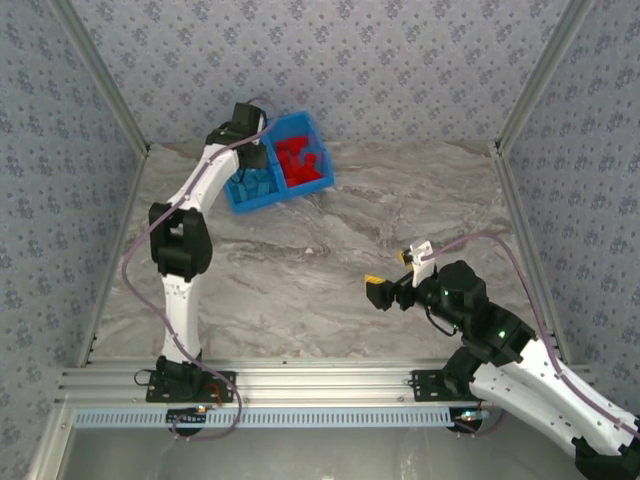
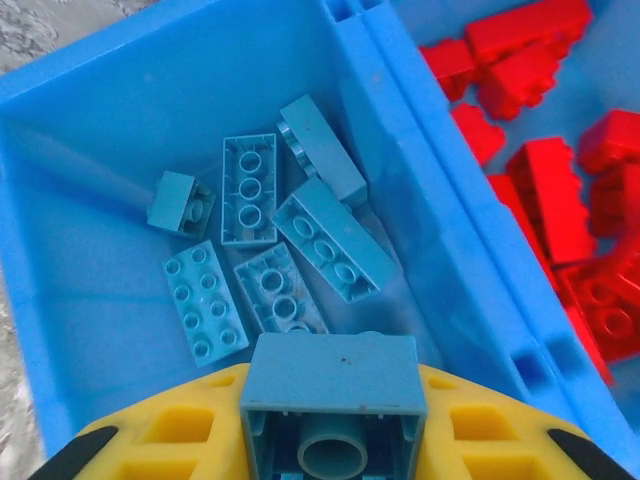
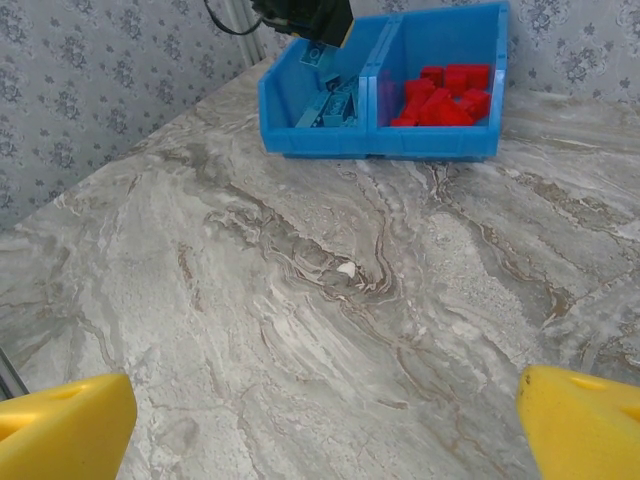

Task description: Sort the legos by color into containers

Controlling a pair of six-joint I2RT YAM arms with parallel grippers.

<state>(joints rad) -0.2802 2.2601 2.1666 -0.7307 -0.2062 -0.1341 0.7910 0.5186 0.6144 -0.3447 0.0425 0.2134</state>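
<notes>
The blue bin [image 1: 283, 198] stands at the back of the table, tilted a little. Its left container holds several light blue legos [image 2: 300, 230]; its right container, past the divider [image 2: 430, 200], holds several red legos [image 2: 555, 195]. My left gripper [image 2: 333, 440] hangs just over the left container, shut on a light blue lego [image 2: 333, 385] whose hollow underside faces the camera. The top view shows that gripper [image 1: 245, 122] at the bin's back left corner. My right gripper [image 1: 384, 292] hovers open over bare table, far in front of the bin [image 3: 380, 142], its yellow fingertips [image 3: 60, 432] wide apart.
The marble tabletop [image 1: 330, 270] stretches between the two arms. A small white speck [image 3: 346, 268] lies on it. Metal frame posts [image 1: 105, 90] and wallpapered walls close in the sides and back.
</notes>
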